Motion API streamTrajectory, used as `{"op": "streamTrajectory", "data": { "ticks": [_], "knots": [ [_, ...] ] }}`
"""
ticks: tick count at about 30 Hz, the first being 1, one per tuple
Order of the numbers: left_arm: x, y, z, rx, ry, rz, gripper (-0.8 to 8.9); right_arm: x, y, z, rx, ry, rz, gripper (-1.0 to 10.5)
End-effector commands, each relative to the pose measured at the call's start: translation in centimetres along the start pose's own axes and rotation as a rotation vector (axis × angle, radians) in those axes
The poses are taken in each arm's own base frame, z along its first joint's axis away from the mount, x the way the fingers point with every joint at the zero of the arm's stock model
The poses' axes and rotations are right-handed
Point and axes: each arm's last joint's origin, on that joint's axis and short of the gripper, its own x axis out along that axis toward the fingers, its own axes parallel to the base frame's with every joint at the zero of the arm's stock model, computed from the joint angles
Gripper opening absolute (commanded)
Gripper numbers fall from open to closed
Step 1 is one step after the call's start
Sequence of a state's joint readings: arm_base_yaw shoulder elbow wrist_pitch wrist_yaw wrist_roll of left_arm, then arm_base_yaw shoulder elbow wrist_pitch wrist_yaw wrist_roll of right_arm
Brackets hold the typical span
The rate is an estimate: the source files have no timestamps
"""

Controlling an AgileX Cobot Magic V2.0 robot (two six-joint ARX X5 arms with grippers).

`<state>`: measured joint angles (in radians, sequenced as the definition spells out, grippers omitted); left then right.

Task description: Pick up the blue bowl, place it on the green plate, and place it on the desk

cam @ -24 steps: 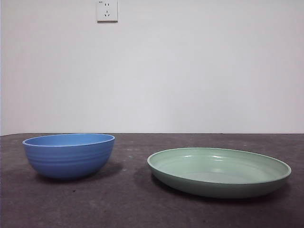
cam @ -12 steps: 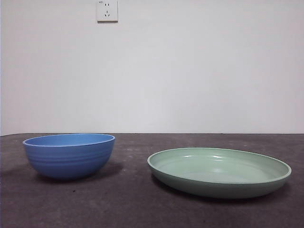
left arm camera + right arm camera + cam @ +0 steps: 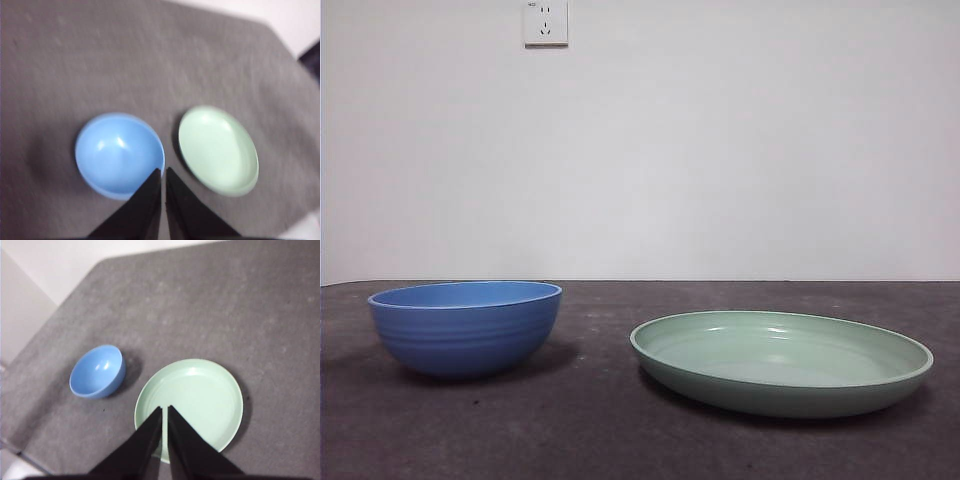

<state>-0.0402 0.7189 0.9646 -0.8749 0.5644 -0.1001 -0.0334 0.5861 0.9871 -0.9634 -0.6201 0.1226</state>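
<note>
Blue bowl (image 3: 466, 327) sat empty on the desk (image 3: 590, 430) at left, apart from the green plate (image 3: 781, 361) at right. Neither dish had shifted over the last second, so pickup had not begun. Left gripper (image 3: 163, 171) and right gripper (image 3: 164, 409) hung high, jaws pressed together.

obstacles: blue bowl (image 3: 466, 326), green plate (image 3: 781, 360) | free: bare desk (image 3: 595, 420) strip between them

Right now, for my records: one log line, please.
blue bowl: on desk | green plate: empty | left gripper, right gripper: shut, aloft
</note>
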Motion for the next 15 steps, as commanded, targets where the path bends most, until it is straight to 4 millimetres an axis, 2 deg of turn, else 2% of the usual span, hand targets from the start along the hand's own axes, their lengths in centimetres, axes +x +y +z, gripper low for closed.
{"op": "streamTrajectory", "data": {
  "ticks": [1, 6, 15],
  "knots": [
    [0.57, -0.23, 0.50, 0.088, 0.046, -0.038, 0.19, 0.50, -0.15, 0.50, -0.027, 0.037, 0.026, 0.1],
    [1.53, -0.33, 0.51, 0.095, 0.098, -0.069, 0.20, 1.24, -0.50, 0.72, -0.018, 0.075, 0.033, 0.1],
    [1.49, -0.40, 0.56, 0.103, 0.090, -0.072, 0.38, 1.19, -0.46, 0.65, -0.017, 0.078, 0.034, 0.1]
  ]
}}
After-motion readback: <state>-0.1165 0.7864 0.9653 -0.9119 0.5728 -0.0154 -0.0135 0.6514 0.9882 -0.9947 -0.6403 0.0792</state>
